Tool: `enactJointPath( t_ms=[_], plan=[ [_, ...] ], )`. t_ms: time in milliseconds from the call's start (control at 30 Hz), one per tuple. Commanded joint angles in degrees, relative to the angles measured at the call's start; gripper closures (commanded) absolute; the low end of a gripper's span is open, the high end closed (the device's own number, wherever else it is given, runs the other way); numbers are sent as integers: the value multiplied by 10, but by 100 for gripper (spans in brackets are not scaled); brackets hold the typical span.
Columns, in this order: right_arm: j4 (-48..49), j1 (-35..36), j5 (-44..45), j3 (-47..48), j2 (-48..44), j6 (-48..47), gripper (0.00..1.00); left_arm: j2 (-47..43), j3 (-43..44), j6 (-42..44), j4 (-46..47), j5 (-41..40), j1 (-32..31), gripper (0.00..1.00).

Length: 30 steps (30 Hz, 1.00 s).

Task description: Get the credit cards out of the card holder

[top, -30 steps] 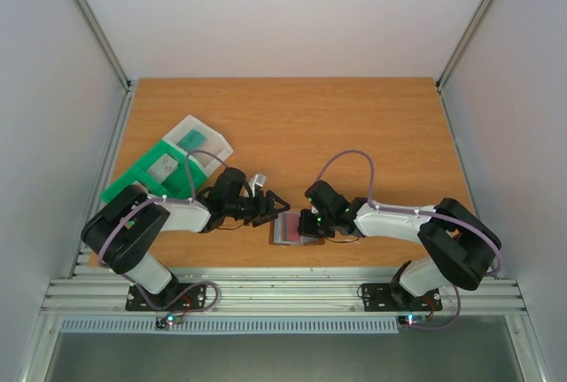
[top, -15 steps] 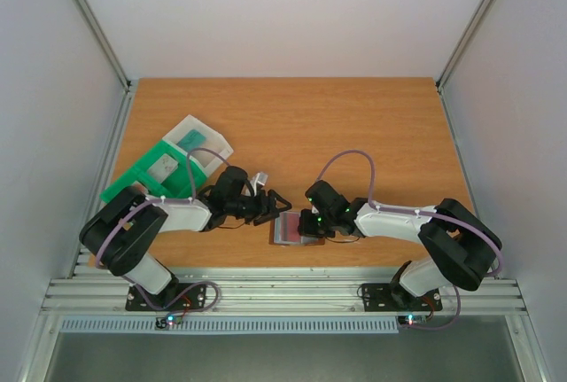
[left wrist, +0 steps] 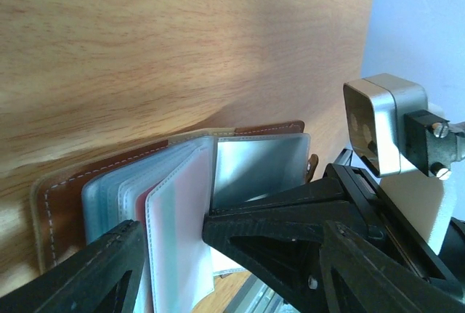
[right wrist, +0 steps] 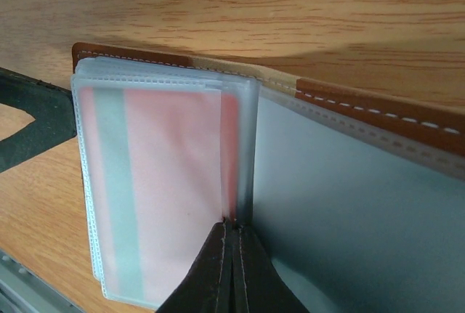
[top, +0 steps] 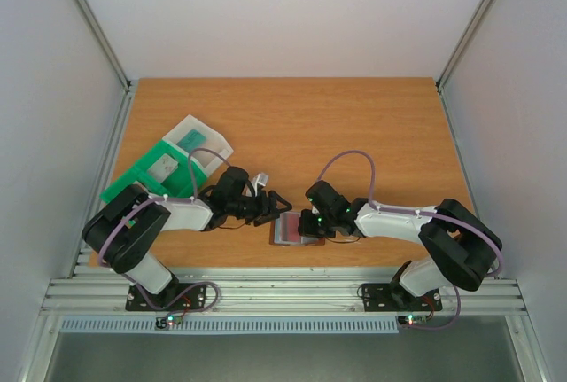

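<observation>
One gripper [right wrist: 232, 232] tight on card holder [right wrist: 349, 182]

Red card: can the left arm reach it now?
Probably yes: the left fingers stand open beside the sleeves, nothing between, while the shut right fingers rest on the card holder. The red card sits in a frosted sleeve.

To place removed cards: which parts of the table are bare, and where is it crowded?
Crowded: near centre, left gripper and right gripper flanking the card holder; at left, green tray and clear box. Bare: the table beyond them, to its back edge.
</observation>
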Motion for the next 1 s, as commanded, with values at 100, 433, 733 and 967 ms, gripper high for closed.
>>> enactJointPath(
  t_ms=[100, 433, 733, 967],
  plan=[
    [-4, -4, 9, -8, -7, 2, 99, 14, 15, 1, 31, 7, -4, 33],
    [12, -4, 5, -13, -8, -1, 99, 6, 26, -15, 38, 24, -15, 34],
    [33, -12, 16, -24, -39, -23, 93, -8, 46, -14, -4, 18, -34, 40],
    [84, -16, 23, -54, -57, -32, 92, -19, 62, -12, -29, 7, -52, 43]
  ],
)
